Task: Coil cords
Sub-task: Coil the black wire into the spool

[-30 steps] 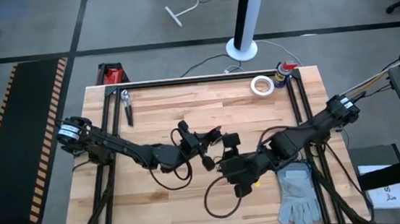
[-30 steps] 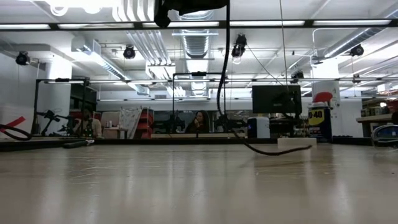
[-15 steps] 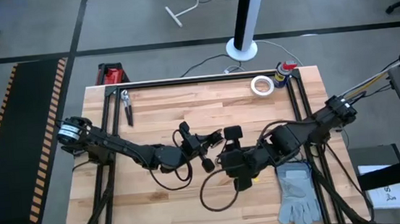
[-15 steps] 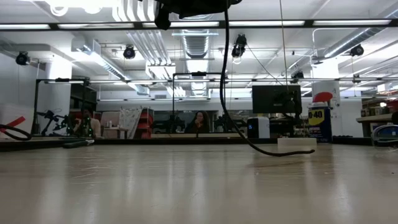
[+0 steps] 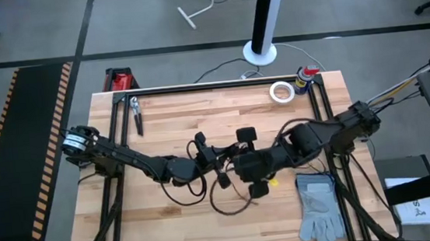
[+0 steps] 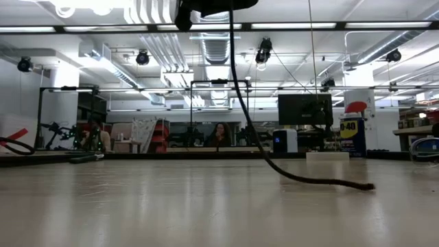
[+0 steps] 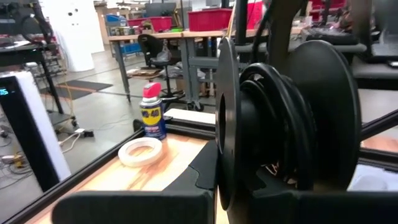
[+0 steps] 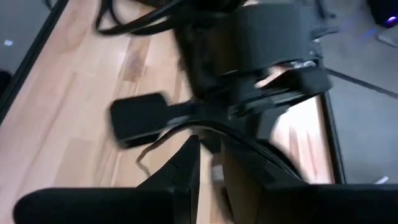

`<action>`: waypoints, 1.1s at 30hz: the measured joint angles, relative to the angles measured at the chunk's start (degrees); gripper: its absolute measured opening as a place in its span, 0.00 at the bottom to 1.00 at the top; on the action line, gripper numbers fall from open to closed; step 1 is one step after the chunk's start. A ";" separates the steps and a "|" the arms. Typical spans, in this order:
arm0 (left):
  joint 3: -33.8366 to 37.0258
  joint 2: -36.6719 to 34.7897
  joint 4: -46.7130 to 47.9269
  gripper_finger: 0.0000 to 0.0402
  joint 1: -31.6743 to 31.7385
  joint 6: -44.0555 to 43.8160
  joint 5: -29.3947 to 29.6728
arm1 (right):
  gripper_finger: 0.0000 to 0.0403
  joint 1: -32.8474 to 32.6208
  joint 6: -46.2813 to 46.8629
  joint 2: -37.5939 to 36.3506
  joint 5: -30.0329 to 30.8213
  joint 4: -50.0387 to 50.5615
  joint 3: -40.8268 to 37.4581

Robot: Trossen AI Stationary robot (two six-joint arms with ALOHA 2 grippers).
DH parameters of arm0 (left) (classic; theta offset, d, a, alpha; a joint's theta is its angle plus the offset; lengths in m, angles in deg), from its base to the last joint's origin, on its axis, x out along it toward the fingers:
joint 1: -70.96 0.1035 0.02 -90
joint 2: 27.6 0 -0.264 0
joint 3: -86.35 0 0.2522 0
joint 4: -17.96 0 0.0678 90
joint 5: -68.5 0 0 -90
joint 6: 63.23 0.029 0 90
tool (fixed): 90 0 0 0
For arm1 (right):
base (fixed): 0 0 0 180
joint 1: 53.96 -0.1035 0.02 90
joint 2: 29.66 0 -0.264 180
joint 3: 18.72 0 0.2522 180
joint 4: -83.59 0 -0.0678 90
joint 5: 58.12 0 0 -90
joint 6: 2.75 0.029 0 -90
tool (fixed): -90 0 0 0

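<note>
The thin black cord (image 5: pixel 226 205) hangs in a loose curve over the wooden table (image 5: pixel 160 117) near its middle. In the low view the cord (image 6: pixel 241 103) hangs from above and its end (image 6: pixel 336 183) rests on the table. Part of it is wound on a black spool (image 7: pixel 280 124) that stands right in front of my left gripper (image 5: pixel 212 161). My right gripper (image 5: pixel 244 171) is close against the spool from the table's right side, shut on the cord (image 8: pixel 217 132). My left gripper is shut on the black spool at its lower part (image 7: pixel 261 186); the spool itself hides the place of contact. The spool is off the table, its two discs on edge. My right gripper pinches the cord (image 8: pixel 214 129) between its two fingers (image 8: pixel 186 165), a single strand lying across them. From the hold the cord hangs slack to the table.
A grey glove (image 5: pixel 320 205) lies at the near right. A white tape roll (image 5: pixel 280 92) and a spray can (image 5: pixel 305 76) stand at the far right corner, pliers (image 5: pixel 136 114) at the far left. A person sits in the room beyond the table (image 6: pixel 221 134).
My right gripper has moved mainly toward the far edge, closing on the spool at my left gripper. The cord's loose curve hangs in the air, and its trailing end has been dragged across the table.
</note>
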 joint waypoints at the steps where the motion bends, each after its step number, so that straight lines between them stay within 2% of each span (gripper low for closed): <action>1: 0.00 0.00 -0.36 0.00 0.00 0.47 -0.25 | 0.14 0.30 -0.35 0.00 -0.10 -0.78 0.00; 6: 0.01 0.00 -0.70 0.00 0.00 1.12 -0.59 | 0.16 0.51 -2.53 0.00 -0.71 -2.41 0.92; 11: 0.02 0.00 -1.41 0.00 0.00 1.28 -0.77 | 0.17 1.89 -1.52 -0.02 -5.85 -2.29 0.84; 19: 0.05 0.00 -1.78 0.00 0.00 1.72 -1.93 | 0.14 0.66 -2.51 -0.02 -1.44 -2.86 1.02; 23: 0.07 0.00 -2.23 0.00 0.04 2.92 -6.79 | 0.12 1.32 -2.01 -0.02 -2.78 -3.18 1.09; 29: 0.13 0.00 -2.31 0.00 0.00 3.11 -6.93 | 0.13 2.25 -3.04 -0.02 -6.05 -5.17 1.07; 33: 0.22 0.00 -2.40 0.00 0.00 3.58 -6.92 | 0.15 2.38 -3.09 0.13 -5.96 -4.90 1.07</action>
